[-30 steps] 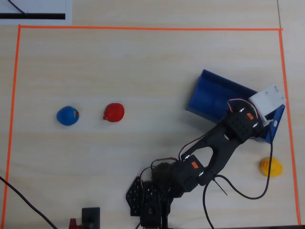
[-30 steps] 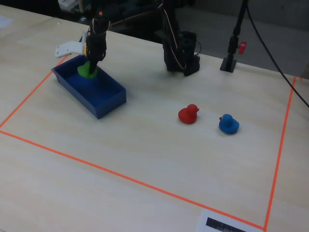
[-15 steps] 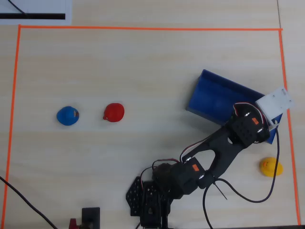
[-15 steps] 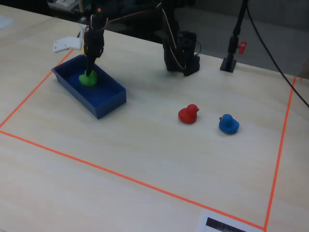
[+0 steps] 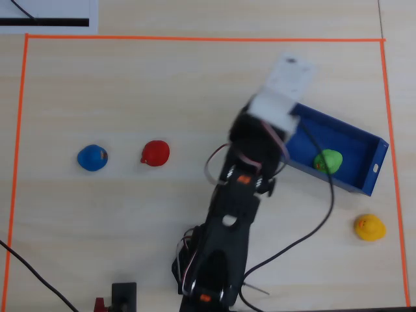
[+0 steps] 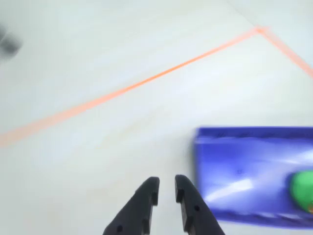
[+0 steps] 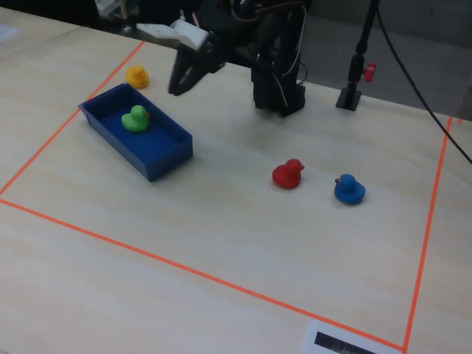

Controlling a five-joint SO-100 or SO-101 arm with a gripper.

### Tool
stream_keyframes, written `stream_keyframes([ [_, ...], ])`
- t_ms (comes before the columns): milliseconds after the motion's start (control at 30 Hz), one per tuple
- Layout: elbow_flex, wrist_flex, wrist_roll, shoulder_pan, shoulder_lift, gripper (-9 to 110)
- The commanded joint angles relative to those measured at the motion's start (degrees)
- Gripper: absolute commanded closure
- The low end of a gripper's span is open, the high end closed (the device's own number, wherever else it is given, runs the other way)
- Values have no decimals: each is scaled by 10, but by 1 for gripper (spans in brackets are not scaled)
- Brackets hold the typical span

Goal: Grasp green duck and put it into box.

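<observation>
The green duck (image 5: 328,160) sits inside the dark-blue box (image 5: 338,123), towards the end with the white slot. In the fixed view the duck (image 7: 135,118) is upright in the box (image 7: 158,166). My gripper (image 7: 177,87) hangs above the table just beside the box's other short end, apart from both. In the wrist view my gripper (image 6: 167,183) is empty, its jaws a narrow gap apart, with the box (image 6: 234,161) and the duck (image 6: 302,188) off to the right. In the overhead view a white wrist part hides the fingers.
A yellow duck (image 5: 369,227) lies outside the box near its slot end. A red duck (image 5: 155,153) and a blue duck (image 5: 92,158) sit at the left. Orange tape (image 5: 195,38) frames the work area. The arm base and its cables (image 5: 214,273) stand at the bottom.
</observation>
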Motion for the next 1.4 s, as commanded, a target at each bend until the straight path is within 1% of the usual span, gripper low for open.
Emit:
stream_keyframes([
  [0, 181, 40, -44, -116, 199, 101],
  [100, 262, 95, -75, -142, 262, 101],
  [200, 341, 133, -134, -144, 304, 101],
  [267, 390, 151, -153, -145, 330, 101],
  [533, 525, 185, -155, -183, 430, 101],
  [700, 581, 220, -155, -196, 463, 101],
  [833, 584, 294, -155, -205, 493, 101],
  [900, 584, 317, -132, -210, 511, 101],
  [1367, 584, 321, -116, -197, 512, 101],
])
